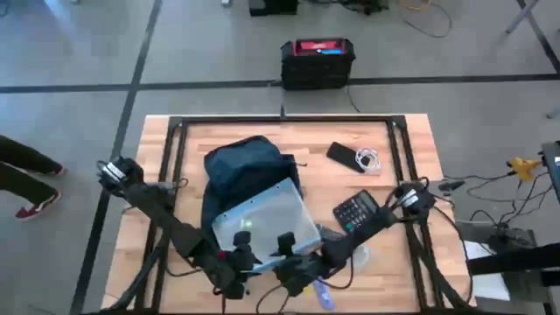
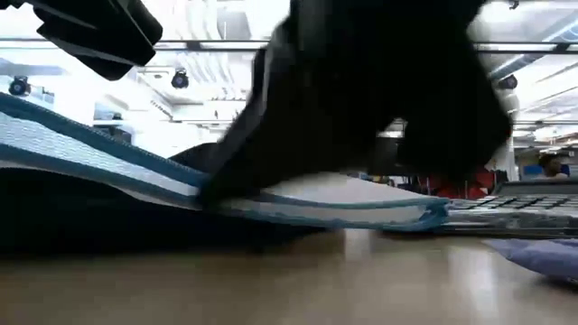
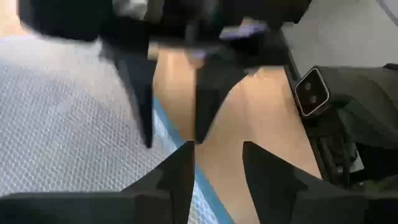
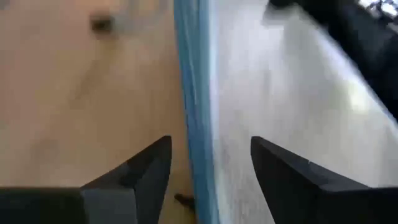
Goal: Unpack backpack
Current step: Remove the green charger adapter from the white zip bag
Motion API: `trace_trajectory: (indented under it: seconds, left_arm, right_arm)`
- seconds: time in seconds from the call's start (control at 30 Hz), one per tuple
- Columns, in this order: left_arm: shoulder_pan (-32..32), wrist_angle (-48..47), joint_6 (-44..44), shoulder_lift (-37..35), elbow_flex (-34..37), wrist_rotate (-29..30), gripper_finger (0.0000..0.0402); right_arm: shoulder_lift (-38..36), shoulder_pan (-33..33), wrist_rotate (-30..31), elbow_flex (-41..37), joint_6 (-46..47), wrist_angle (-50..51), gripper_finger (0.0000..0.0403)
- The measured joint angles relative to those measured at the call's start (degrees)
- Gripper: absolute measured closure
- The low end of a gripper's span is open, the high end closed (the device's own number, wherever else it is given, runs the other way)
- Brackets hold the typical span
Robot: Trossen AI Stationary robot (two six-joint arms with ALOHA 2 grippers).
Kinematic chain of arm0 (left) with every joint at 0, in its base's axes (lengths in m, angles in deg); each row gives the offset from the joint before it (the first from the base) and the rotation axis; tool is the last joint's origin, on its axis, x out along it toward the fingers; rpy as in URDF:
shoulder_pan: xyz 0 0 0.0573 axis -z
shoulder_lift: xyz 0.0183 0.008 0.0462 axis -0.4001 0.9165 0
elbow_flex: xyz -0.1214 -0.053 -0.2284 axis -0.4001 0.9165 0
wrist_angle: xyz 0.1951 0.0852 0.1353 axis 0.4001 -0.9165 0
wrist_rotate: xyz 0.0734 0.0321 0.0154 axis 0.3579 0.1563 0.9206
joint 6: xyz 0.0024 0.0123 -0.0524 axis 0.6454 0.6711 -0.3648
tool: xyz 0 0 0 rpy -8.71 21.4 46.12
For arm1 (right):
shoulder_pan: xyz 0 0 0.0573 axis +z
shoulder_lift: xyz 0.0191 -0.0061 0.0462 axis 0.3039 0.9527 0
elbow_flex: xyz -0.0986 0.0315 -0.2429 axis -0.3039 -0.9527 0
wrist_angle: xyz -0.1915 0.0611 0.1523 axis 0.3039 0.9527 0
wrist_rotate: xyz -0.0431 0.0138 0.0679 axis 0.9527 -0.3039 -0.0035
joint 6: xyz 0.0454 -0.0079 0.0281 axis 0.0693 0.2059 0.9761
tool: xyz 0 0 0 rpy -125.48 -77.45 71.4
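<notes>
The wooden table [image 1: 411, 262] carries the dark navy backpack [image 1: 245, 166], which lies beyond both grippers toward the table's middle. A pale mesh pouch with a blue edge [image 1: 267, 223] rests half on the backpack, its near edge at the grippers. The left gripper [image 1: 243, 261] sits at that edge, fingers partly apart, gripping nothing visible. Just beside it, the right gripper [image 1: 287, 262] stands open, straddling the pouch's blue edge. A calculator [image 1: 356, 213] lies beyond the right gripper.
</notes>
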State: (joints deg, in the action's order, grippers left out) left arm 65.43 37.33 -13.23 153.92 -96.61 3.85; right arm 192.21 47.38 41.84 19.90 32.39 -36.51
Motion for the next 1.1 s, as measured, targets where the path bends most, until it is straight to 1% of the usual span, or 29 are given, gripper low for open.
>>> trace_trajectory:
  seconds: [0.07, 0.1, 0.37, 0.53, 0.73, 0.83, 0.9, 0.97, 1.03, 1.07, 1.1]
  left_arm:
    - [0.0, 0.8, 0.0, 0.0, 0.0, 0.0, 0.0278]
    - [0.0, 1.0, -0.3, 0.0, 0.0, 0.1, 0.0278]
    - [0.1, 1.2, -0.6, 0.0, 0.0, 0.2, 0.0282]
    - [0.1, 1.3, -0.6, 0.0, 0.0, 0.2, 0.0283]
    - [0.1, 1.7, -1.6, 0.0, 0.0, 0.2, 0.0283]
    - [0.1, 1.7, -1.7, 0.0, 0.0, 0.2, 0.0283]
    - [0.1, 1.4, -1.7, 0.0, 0.0, 0.2, 0.0283]
    - [0.1, 0.8, -1.8, 0.0, 0.0, 0.2, 0.0283]
    - [0.1, -1.0, -2.3, 0.0, 0.0, 0.2, 0.0283]
    - [0.1, -2.0, -3.2, 0.1, 0.0, 0.2, 0.0283]
    - [0.1, -3.1, -4.4, 0.1, 0.0, 0.2, 0.0282]
  right_arm:
    - [0.2, -0.1, 2.3, 0.0, 0.4, -0.1, 0.0214]
    - [0.1, -0.1, 2.5, 0.0, 0.4, -0.4, 0.0219]
    - [-0.4, 0.5, 1.8, 1.7, -0.6, -0.4, 0.0262]
    - [-0.4, -0.6, 1.7, 1.8, -1.2, 0.1, 0.027]
    - [0.0, -2.4, 2.0, 1.8, -1.6, 0.5, 0.0266]
    - [0.0, -2.7, 3.3, 1.8, -1.4, 0.3, 0.0273]
    - [0.0, -2.9, 5.9, 1.8, -1.1, 0.4, 0.0294]
    - [-0.1, -3.0, 7.4, 1.8, -1.0, 0.4, 0.033]
    - [-0.3, -3.0, 7.1, 1.8, -1.1, 0.4, 0.0378]
    - [-0.3, -3.0, 6.5, 1.8, -1.4, 0.3, 0.039]
    - [-0.4, -2.9, 6.3, 1.8, -1.3, 0.2, 0.0393]
